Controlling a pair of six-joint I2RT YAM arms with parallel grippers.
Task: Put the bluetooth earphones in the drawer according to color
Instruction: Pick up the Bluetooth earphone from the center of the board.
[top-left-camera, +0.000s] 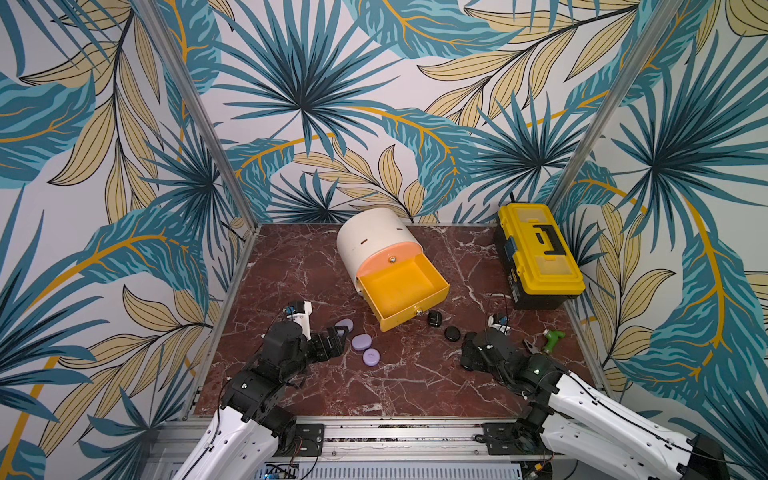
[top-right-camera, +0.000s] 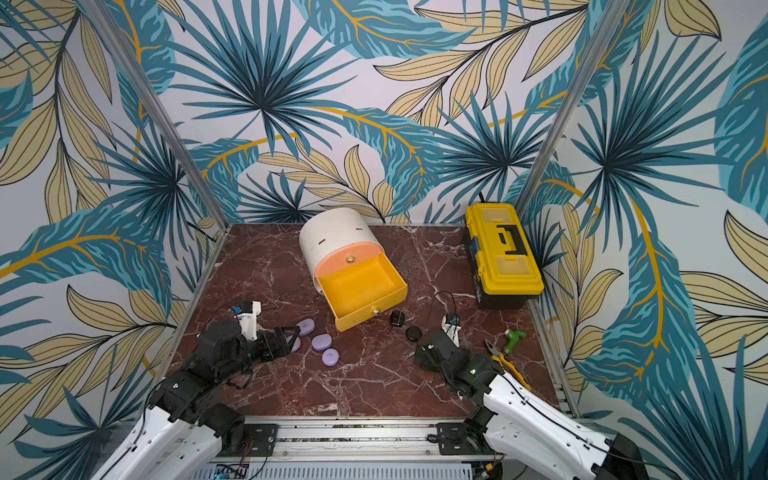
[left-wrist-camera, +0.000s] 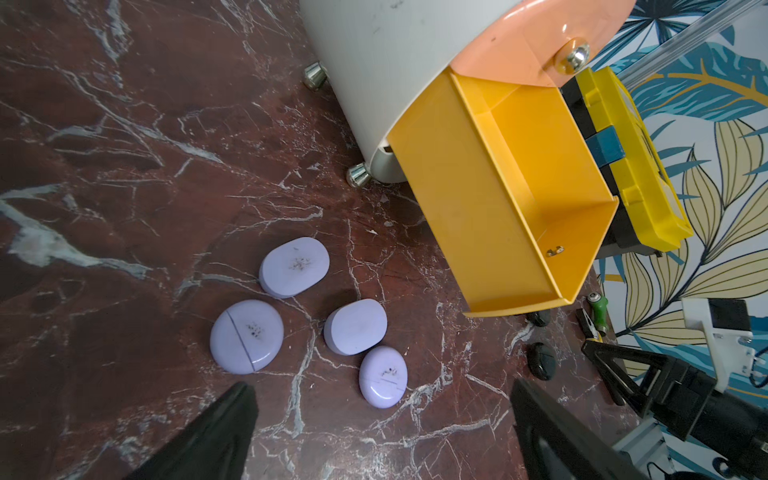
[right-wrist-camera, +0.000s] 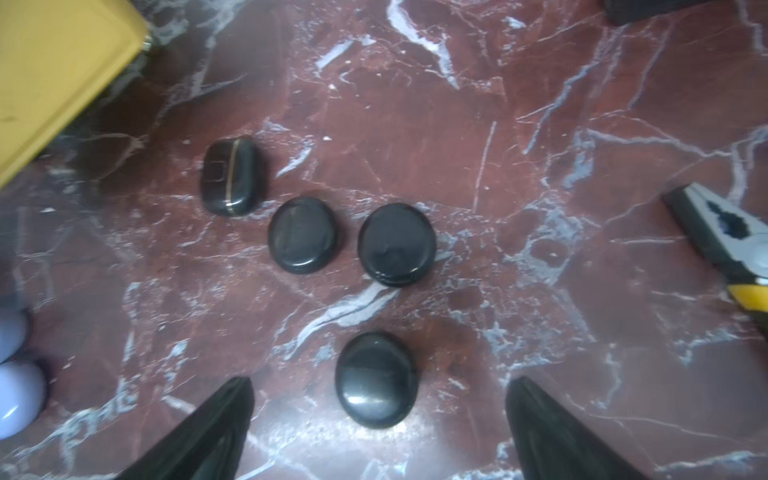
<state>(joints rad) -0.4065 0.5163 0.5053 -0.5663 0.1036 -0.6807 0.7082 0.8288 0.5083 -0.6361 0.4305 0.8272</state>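
Observation:
The cream drawer cabinet (top-left-camera: 370, 237) stands at the back middle, its yellow drawer (top-left-camera: 403, 291) pulled out and empty (left-wrist-camera: 540, 187), the peach drawer (top-left-camera: 388, 255) above it closed. Several lilac bluetooth earphones (left-wrist-camera: 294, 267) (left-wrist-camera: 247, 336) (left-wrist-camera: 355, 326) lie left of the drawer (top-left-camera: 361, 342). My left gripper (top-left-camera: 334, 337) (left-wrist-camera: 380, 388) is open, with the nearest lilac case (left-wrist-camera: 383, 370) just ahead of its tips. Several black cases (right-wrist-camera: 232, 176) (right-wrist-camera: 302, 235) (right-wrist-camera: 397, 244) lie right of the drawer (top-left-camera: 434, 318). My right gripper (top-left-camera: 468, 353) (right-wrist-camera: 379, 380) is open around one black case (right-wrist-camera: 376, 399) on the table.
A yellow-and-black toolbox (top-left-camera: 540, 253) stands at the back right. Pliers (top-left-camera: 530, 345) and a green-handled tool (top-left-camera: 552, 338) lie right of my right arm. Patterned walls and metal posts close in the red marble table (top-left-camera: 374, 386).

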